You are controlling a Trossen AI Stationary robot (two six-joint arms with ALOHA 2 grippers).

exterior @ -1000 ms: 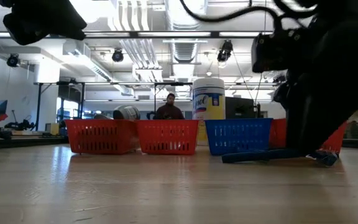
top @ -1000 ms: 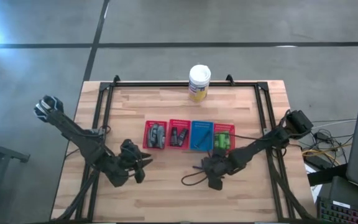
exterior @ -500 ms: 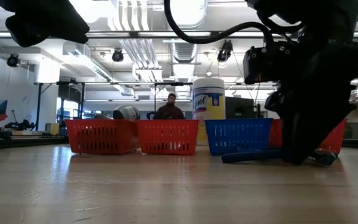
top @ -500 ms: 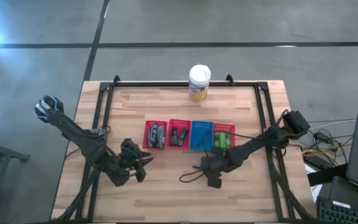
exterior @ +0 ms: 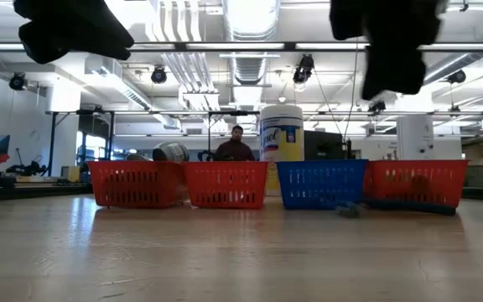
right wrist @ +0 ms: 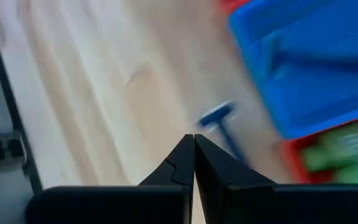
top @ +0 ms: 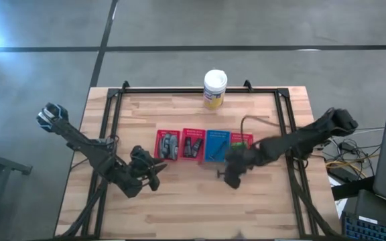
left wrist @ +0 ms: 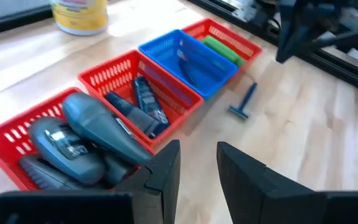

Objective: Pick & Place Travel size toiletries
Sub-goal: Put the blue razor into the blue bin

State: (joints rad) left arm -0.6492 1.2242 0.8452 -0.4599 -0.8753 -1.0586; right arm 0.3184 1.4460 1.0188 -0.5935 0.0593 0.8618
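Observation:
A thin blue T-shaped stick [left wrist: 244, 102] lies flat on the wood just in front of the blue tray [left wrist: 188, 59]; the right wrist view shows it too [right wrist: 219, 124]. My right gripper [right wrist: 194, 140] hangs shut and empty above it [top: 230, 177], high over the table [exterior: 384, 88]. Grey oval bottles [left wrist: 73, 134], short black tubes [left wrist: 142, 102] and green bottles [left wrist: 219, 48] lie in three red trays. My left gripper [left wrist: 197, 168] hovers near the grey-bottle tray [top: 158, 169], its fingers a little apart with nothing between them.
The four trays stand in a row across the table's middle [top: 167, 145]. A white-lidded, yellow-labelled jar [top: 214, 88] stands at the far edge. A black frame [top: 116, 114] borders the tabletop. A person [exterior: 236, 147] shows in the room beyond.
My right gripper has risen from the tabletop, high above it, and has moved a little toward the far edge. The blue stick has stayed on the table in front of the blue tray.

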